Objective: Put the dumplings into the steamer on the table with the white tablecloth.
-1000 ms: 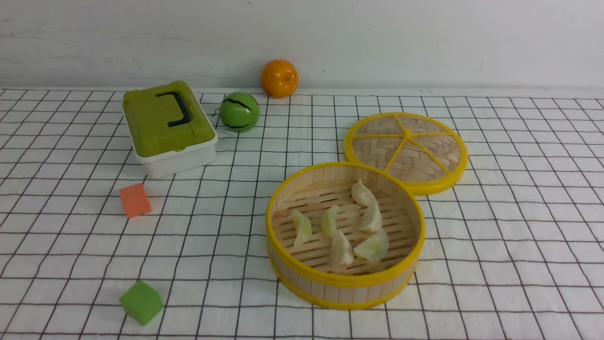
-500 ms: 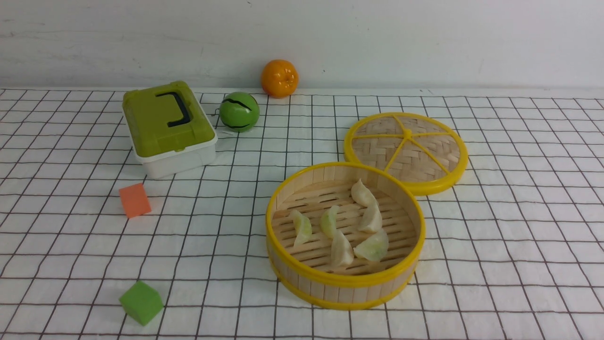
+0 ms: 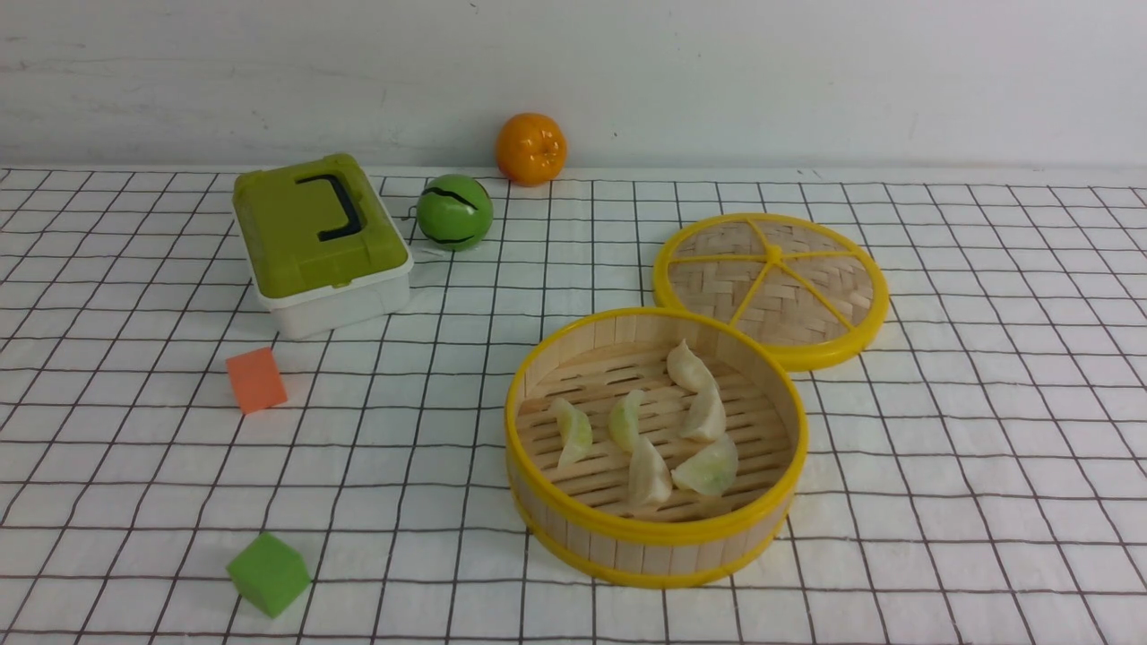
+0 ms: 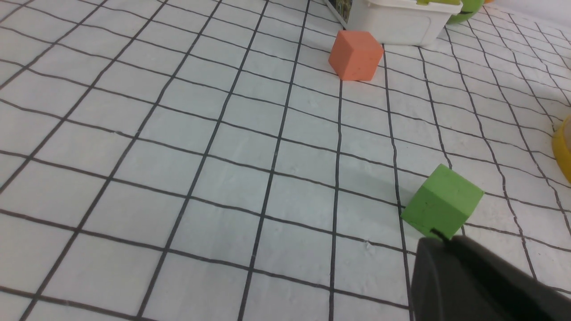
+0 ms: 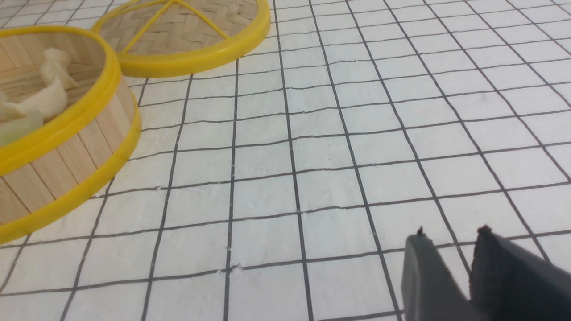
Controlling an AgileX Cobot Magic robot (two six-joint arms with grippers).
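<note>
The steamer [image 3: 657,536] stands on the white tablecloth [image 3: 941,430] right of centre. Several pale dumplings [image 3: 702,414] lie on its slatted floor. Neither gripper shows in the front view. In the right wrist view my right gripper [image 5: 450,234] hovers low over bare cloth, its fingertips slightly apart and empty, with the steamer [image 5: 67,165] and dumplings [image 5: 47,96] well off to one side. In the left wrist view my left gripper [image 4: 439,238] is shut and empty, its tip just short of a green foam cube [image 4: 441,203]. A sliver of the steamer's yellow rim [image 4: 563,149] shows there.
The woven lid [image 3: 771,287] lies flat behind the steamer, touching it. A green-lidded white box [image 3: 318,242], a green ball [image 3: 454,211] and an orange [image 3: 530,148] stand at the back left. An orange cube [image 3: 256,380] and the green cube [image 3: 268,573] lie at the left.
</note>
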